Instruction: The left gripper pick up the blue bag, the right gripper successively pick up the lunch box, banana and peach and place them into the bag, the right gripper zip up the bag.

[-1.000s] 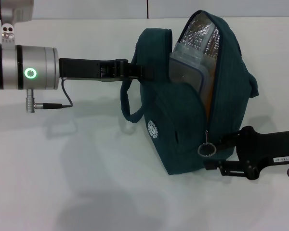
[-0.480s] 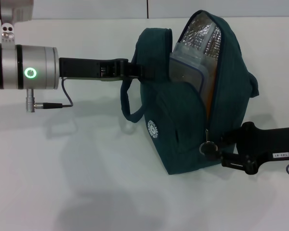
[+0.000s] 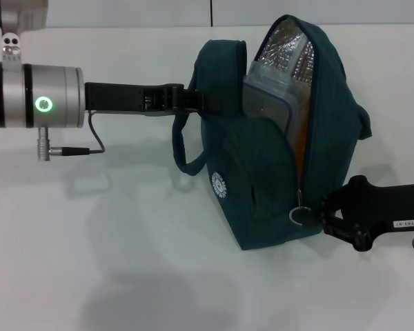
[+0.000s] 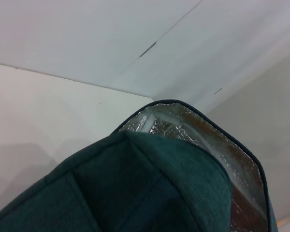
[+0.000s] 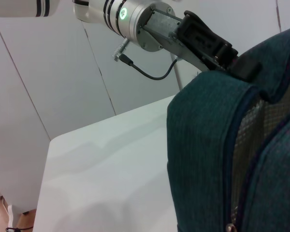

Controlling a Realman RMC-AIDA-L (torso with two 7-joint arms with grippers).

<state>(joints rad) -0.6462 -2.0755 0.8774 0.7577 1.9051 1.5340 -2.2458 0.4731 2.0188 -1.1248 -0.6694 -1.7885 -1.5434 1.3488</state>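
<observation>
The blue bag (image 3: 262, 179) stands upright on the white table, and its side opening shows silver lining. My left gripper (image 3: 196, 101) is shut on the bag's top left edge by the strap. It also shows in the right wrist view (image 5: 232, 58). The clear lunch box (image 3: 269, 89) stands inside the bag. An orange strip (image 3: 300, 141) shows in the opening; banana and peach cannot be made out. My right gripper (image 3: 321, 215) is low at the bag's right side, shut on the zipper pull ring (image 3: 300, 215) at the bottom of the open zipper.
The white table (image 3: 124, 262) stretches to the left and in front of the bag. A loose strap loop (image 3: 183, 155) hangs at the bag's left. White wall panels (image 3: 207, 10) stand behind the table.
My right gripper's fingers, apart below the zipper ring a second ago, have closed at the ring. The ring now tilts toward the gripper. The bag and left arm have not moved.
</observation>
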